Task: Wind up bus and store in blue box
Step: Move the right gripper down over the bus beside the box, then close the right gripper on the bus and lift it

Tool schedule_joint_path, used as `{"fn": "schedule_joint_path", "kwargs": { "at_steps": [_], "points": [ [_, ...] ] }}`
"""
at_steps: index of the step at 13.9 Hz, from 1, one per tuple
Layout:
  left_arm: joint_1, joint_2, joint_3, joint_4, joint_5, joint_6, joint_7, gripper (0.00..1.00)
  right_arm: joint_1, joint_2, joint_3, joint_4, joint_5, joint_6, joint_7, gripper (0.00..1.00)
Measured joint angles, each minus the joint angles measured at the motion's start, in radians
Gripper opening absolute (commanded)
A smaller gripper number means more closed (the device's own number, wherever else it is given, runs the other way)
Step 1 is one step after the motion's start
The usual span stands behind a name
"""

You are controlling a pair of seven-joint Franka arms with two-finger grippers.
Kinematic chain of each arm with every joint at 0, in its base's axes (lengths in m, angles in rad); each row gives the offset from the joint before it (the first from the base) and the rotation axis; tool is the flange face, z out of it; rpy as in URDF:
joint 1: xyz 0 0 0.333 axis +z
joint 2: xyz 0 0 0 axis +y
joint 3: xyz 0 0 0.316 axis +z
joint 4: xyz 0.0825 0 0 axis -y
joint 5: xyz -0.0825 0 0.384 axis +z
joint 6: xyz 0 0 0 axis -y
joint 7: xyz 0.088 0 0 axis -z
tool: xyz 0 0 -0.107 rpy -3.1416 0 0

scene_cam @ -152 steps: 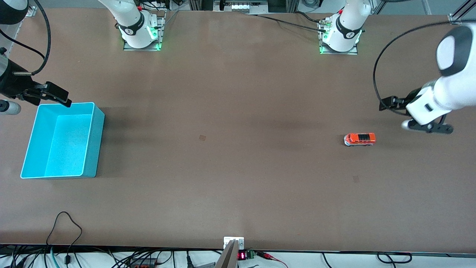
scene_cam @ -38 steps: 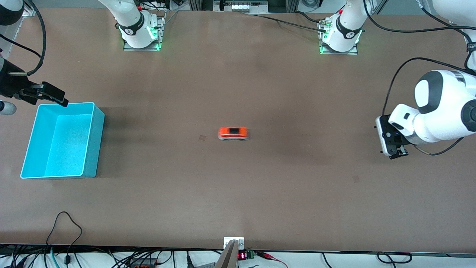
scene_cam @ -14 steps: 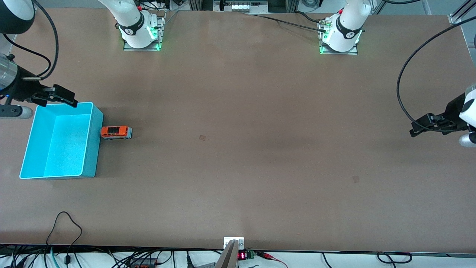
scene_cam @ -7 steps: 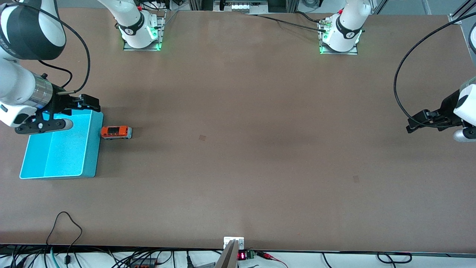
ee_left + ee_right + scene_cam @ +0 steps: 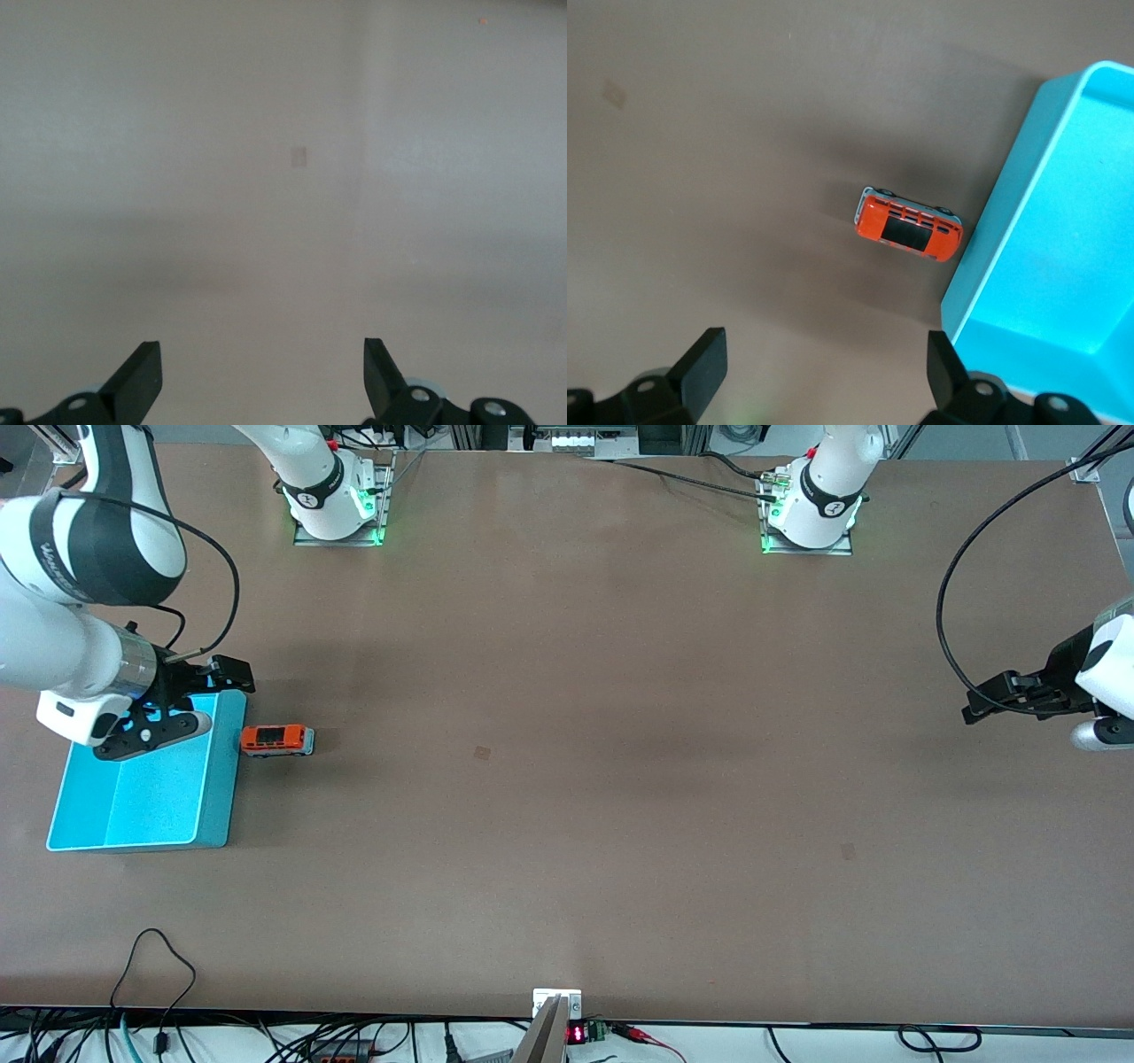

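Here, the bus [image 5: 277, 740] stood on the table, one end touching the outer wall of the blue box [image 5: 142, 806] near the right arm's end.
The right gripper [image 5: 232, 676] (fingers spread, empty) hung over the box's corner; the left gripper [image 5: 983, 701], likewise spread, waited over the opposite table edge.

The right gripper [image 5: 232, 675] hangs over the corner of the blue box [image 5: 142, 797] nearest the right arm's base, fingers [image 5: 700, 359] spread wide and empty. Its white forearm slants in from the table's edge above the box. The left gripper [image 5: 1001, 695] waits well apart from the box, at the left arm's end of the table, high over it, fingers [image 5: 142, 372] parted, holding nothing.
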Motion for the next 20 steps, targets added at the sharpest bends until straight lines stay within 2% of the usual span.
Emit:
{"fn": "schedule_joint_path", "kwargs": {
  "at_steps": [4, 7, 11, 16, 20],
  "points": [
    [0.002, -0.011, -0.005, 0.0, 0.0, -0.01, 0.0, 1.0, -0.05, -0.021, 0.009, -0.166, -0.002, 0.149, -0.303, 1.0],
    [0.002, -0.024, -0.019, 0.0, 0.0, -0.013, 0.0, 1.0, -0.119, -0.04, 0.053, -0.314, -0.035, 0.361, -0.693, 1.0],
    [0.008, -0.028, -0.021, 0.007, 0.0, -0.043, 0.0, 1.0, -0.144, -0.021, 0.068, -0.456, -0.078, 0.596, -0.991, 1.0],
    [0.01, -0.029, -0.025, 0.023, 0.0, -0.058, 0.001, 1.0, -0.17, 0.051, 0.073, -0.509, -0.083, 0.781, -1.196, 1.0],
    [0.01, -0.029, -0.026, 0.023, 0.0, -0.079, 0.001, 1.0, -0.172, 0.092, 0.089, -0.509, -0.083, 0.84, -1.248, 1.0]
  ]
}}
